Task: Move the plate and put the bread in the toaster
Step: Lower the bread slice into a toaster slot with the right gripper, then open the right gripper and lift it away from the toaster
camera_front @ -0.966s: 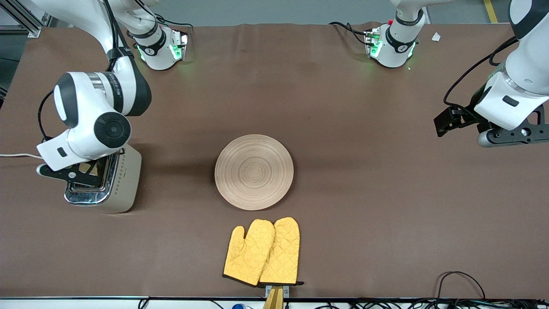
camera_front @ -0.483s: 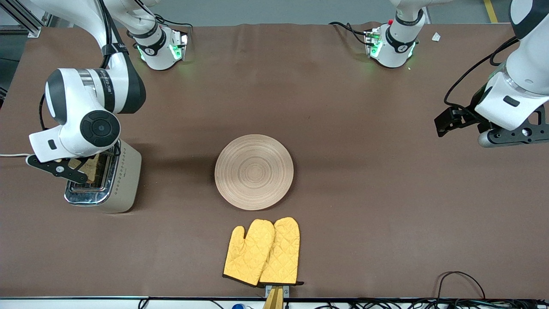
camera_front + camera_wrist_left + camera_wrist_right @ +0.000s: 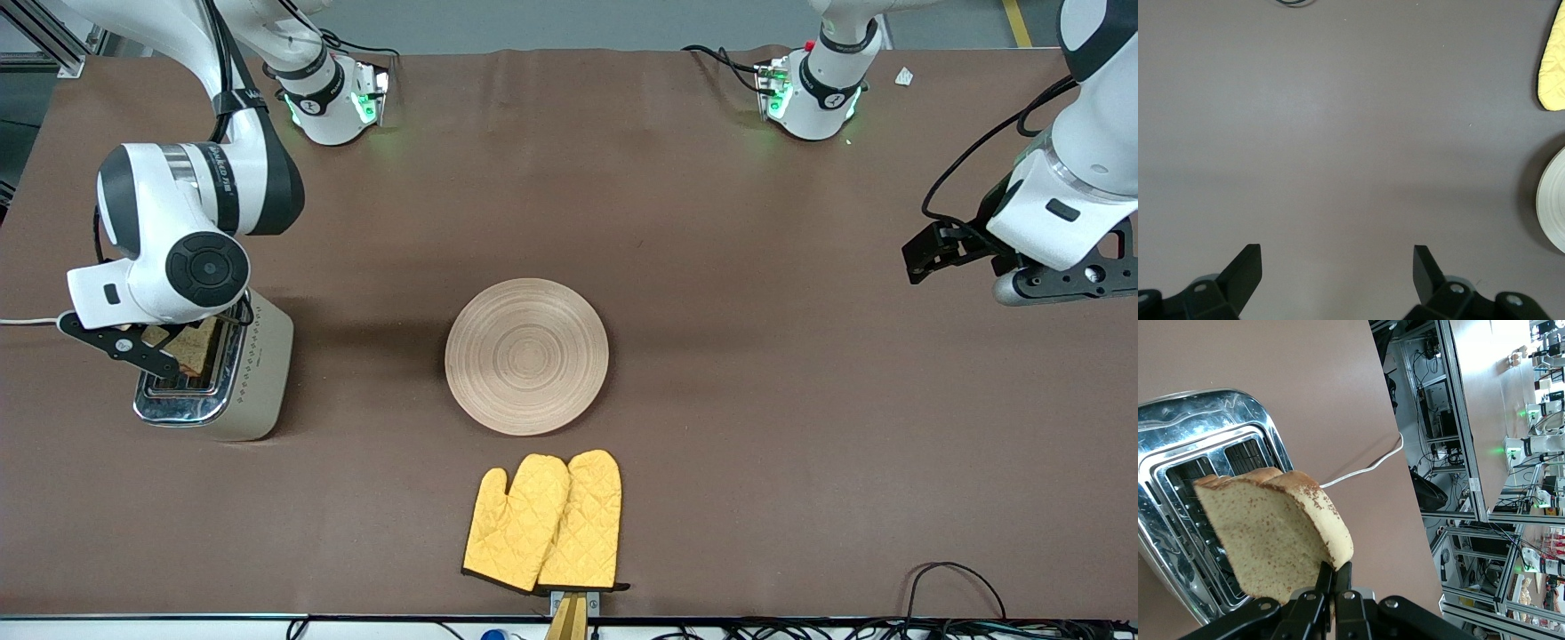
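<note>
Front view: the right gripper holds the bread over the toaster at the right arm's end of the desk; the plate lies mid-desk, well apart from the toaster, with yellow mitts just nearer the camera. Left wrist view: the left gripper waits over bare desk, jaws spread. Right wrist view: jaws pinch the bread's crust edge above the chrome slots; no writing is readable.

One wooden plate on counter. One slice of bread. One toaster with two slots and one white cord. Two yellow oven mitts, lying side by side and overlapping. Two robot arms, each with one gripper: right gripper, left gripper. Two arm bases with green lights. One small white scrap near counter corner at left arm's end.
</note>
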Robot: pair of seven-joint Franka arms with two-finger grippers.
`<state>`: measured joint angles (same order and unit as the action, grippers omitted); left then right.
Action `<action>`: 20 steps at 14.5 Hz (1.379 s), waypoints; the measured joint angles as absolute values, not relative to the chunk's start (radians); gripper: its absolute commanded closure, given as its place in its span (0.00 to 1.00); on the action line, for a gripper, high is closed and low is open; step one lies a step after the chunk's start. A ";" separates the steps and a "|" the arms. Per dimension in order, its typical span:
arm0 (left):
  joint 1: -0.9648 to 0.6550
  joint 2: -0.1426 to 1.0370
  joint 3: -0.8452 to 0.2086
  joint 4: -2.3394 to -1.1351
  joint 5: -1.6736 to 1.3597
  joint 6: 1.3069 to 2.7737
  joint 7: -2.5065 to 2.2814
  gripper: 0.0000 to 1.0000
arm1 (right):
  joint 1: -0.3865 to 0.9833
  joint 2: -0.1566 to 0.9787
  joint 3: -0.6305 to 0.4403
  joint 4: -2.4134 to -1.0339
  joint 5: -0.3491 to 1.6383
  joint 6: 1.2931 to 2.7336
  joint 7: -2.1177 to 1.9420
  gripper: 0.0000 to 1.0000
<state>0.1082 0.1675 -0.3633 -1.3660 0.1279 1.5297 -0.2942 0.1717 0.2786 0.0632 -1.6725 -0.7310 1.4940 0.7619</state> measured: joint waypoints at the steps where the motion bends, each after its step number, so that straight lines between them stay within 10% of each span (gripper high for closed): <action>1: 0.108 0.168 -0.363 -1.366 0.128 1.530 -0.294 0.00 | 0.172 0.280 0.064 -1.674 -0.731 1.495 0.765 0.99; 10: 0.133 0.167 -0.362 -1.364 0.124 1.495 -0.289 0.00 | 0.171 0.320 0.066 -1.675 -0.730 1.558 0.788 0.95; 16: 0.139 0.167 -0.363 -1.363 0.124 1.492 -0.258 0.00 | 0.156 0.349 0.065 -1.675 -0.730 1.601 0.799 0.14; 20: 0.139 0.167 -0.363 -1.362 0.124 1.492 -0.253 0.00 | 0.150 0.357 0.065 -1.668 -0.668 1.616 0.795 0.00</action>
